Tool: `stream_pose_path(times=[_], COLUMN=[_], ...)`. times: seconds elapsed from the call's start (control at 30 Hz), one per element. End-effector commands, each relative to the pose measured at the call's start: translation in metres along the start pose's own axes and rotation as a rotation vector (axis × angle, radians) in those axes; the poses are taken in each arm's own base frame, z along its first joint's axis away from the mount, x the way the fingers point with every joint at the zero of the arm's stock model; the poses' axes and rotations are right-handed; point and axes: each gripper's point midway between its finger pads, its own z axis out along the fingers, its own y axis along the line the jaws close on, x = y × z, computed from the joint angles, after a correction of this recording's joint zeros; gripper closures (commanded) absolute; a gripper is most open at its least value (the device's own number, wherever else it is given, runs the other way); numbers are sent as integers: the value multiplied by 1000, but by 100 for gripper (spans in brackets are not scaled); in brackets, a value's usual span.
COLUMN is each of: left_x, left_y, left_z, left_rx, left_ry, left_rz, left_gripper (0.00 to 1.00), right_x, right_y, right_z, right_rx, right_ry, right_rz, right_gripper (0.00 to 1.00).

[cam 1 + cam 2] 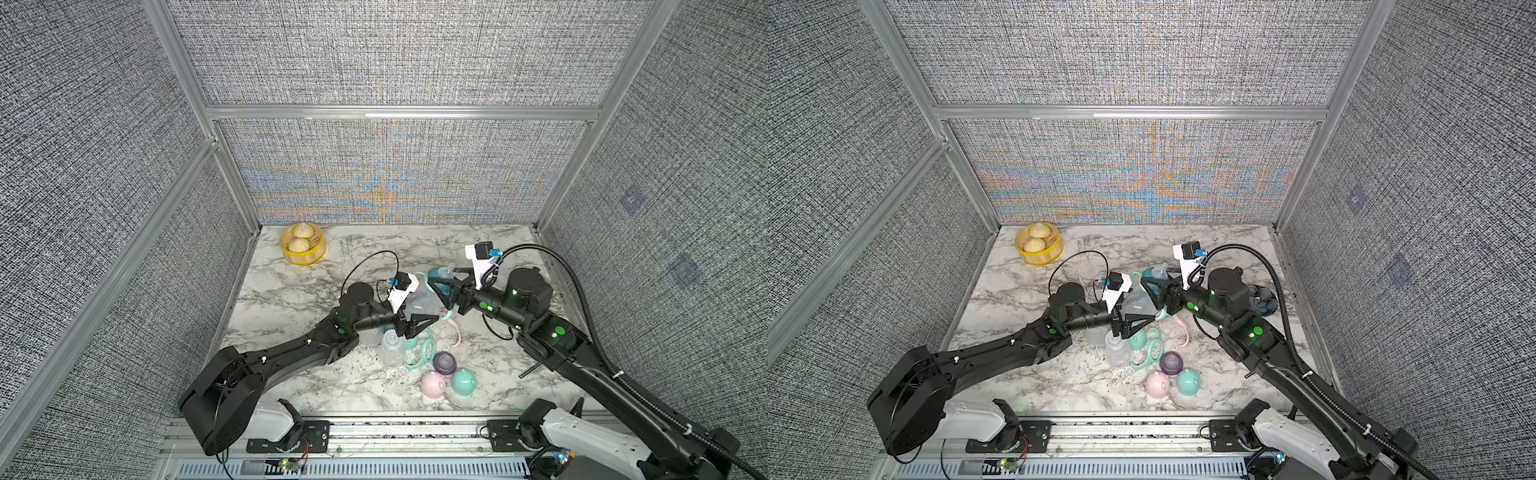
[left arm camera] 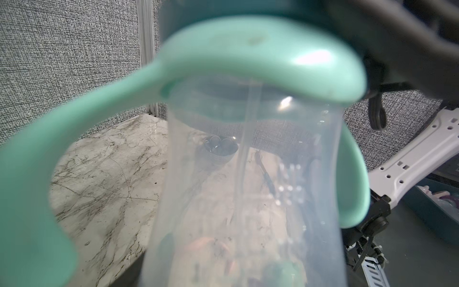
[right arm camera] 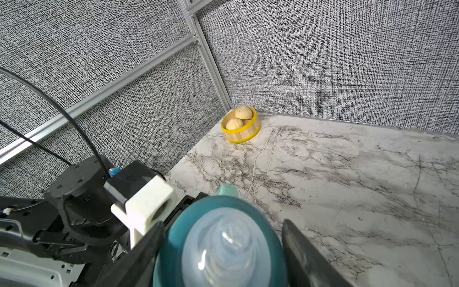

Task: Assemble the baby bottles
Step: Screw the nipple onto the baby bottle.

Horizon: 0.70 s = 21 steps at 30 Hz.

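Currently the left jaws are clamping the lower body of a clear baby bottle (image 1: 419,301), which is hanging tilted above the middle of the marble worktop (image 1: 299,299) with a mint looped handle (image 2: 248,62) sitting around its neck. The right jaws are pinching the teal nipple collar (image 3: 171,248) at the bottle's top. Below them, a second clear bottle (image 1: 392,347), a purple collar (image 1: 444,361), a pink dome cap (image 1: 433,384) and a mint dome cap (image 1: 462,381) are lying on the worktop
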Motion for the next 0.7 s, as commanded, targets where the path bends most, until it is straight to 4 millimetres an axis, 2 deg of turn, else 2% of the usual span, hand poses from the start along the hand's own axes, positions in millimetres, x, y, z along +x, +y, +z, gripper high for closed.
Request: stream_pose_path(times=[0.0,0.13,0.23,0.37,0.67], left_x=[-11,-9,-9,-6,-12], left_y=[-6,-6,-4,10,46], left_z=[0,0,0,0,-15], left_rx=[31,31,23,-61,-387], left_ry=[-41,-37,-37,-19,-26], left_rz=[48,49,55,83,191], left_gripper=[100,100,100,100,100], right_x=[-13,-12,-13,-13,-8], right_y=[8,7,8,6,-4], right_z=[-1,-1,-1,-1,2], right_rx=[-32,-32,-34,-15,137], right_ry=[-49,-50,-54,-46,-71], right_rz=[0,3,2,-14,-24], right_gripper=[30,34,43,61,92])
